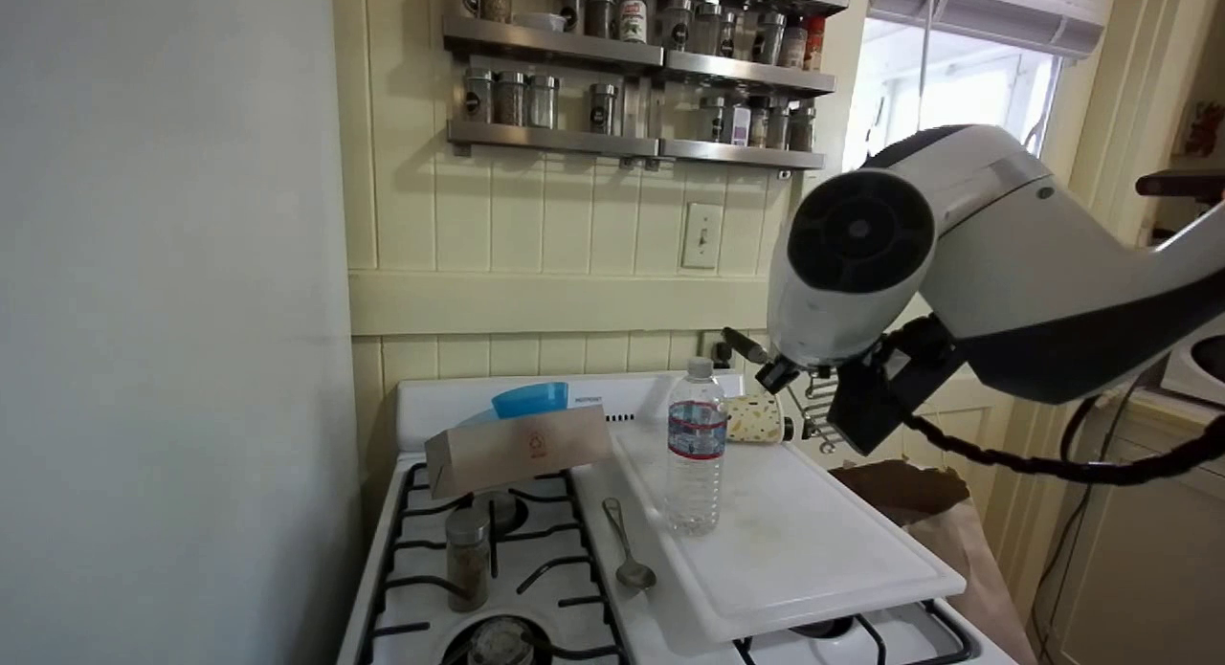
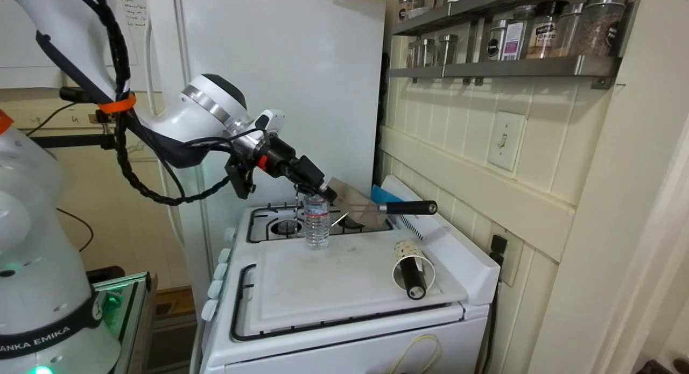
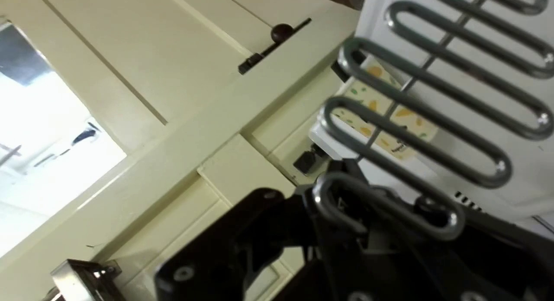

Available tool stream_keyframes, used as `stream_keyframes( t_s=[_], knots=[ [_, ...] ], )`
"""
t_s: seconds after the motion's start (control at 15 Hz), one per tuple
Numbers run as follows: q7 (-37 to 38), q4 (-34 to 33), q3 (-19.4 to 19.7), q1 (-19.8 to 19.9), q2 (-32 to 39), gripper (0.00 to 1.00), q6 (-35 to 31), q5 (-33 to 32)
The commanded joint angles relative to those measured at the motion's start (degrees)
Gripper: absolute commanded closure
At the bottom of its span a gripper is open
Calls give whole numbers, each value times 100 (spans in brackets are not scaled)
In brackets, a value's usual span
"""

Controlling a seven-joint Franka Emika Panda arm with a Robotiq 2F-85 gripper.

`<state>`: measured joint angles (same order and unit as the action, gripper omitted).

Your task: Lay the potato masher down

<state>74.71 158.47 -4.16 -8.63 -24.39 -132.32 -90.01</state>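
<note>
Above the white surface (image 1: 823,541): gripper (image 2: 327,193) closed tight on potato masher (image 2: 412,207).
Bottle (image 1: 696,464) upright near edge beside spoon (image 1: 635,575).

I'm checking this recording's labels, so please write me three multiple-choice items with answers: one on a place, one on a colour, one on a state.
1. Where does the bottle stand?
A. On a shelf
B. On the board
C. On the floor

2. What colour is the handle of the masher?
A. Green
B. Red
C. Black

3. What state is the masher in?
A. Held up by the tool
B. Lying on the board
C. Lying on the floor

Answers:
1 B: an exterior view shows its base on the board.
2 C: the handle shows black in both exterior views.
3 A: the tool is shut on it in the air, above the board.
</note>
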Motion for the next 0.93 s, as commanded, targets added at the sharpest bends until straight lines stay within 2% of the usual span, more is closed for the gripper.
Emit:
stream_keyframes(
  t_s=[0.0,0.33,0.87],
  knots=[
    [-603,-42,481,16,-202,99,-1120,-424],
    [-1333,-80,923,113,65,99,-2362,-558],
    [-1707,-49,1540,384,659,99,-3432,-814]
  ],
)
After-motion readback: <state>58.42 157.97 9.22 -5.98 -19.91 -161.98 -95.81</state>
